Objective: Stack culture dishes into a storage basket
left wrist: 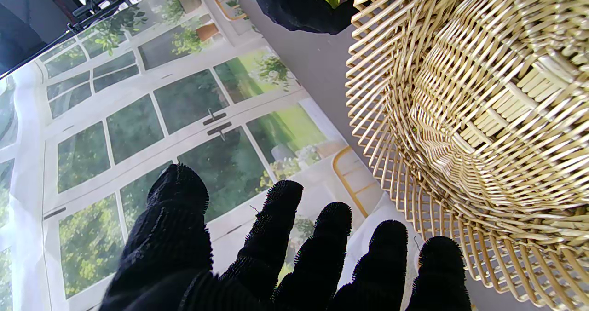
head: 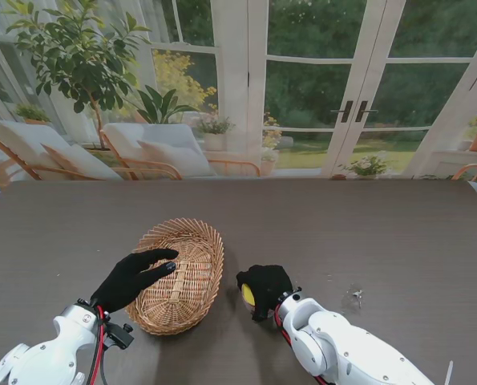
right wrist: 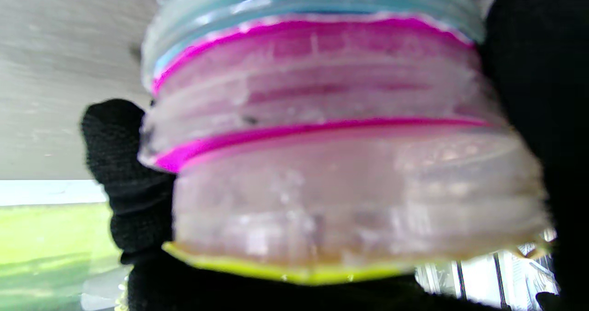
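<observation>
An oval wicker basket (head: pixel 182 273) lies on the dark table a little left of centre, and its weave (left wrist: pixel 483 118) fills much of the left wrist view. My left hand (head: pixel 134 277) hovers over the basket's left rim, open, its black fingers (left wrist: pixel 276 237) spread with nothing in them. My right hand (head: pixel 264 290) is just right of the basket, shut on a stack of culture dishes (right wrist: pixel 331 145). The stack shows clear dishes with blue, magenta and yellow-green layers. In the stand view only a yellow edge of the stack (head: pixel 247 294) shows under the glove.
A small clear object (head: pixel 353 298) lies on the table to the right of my right hand. Behind the table's far edge are glass doors, chairs and plants.
</observation>
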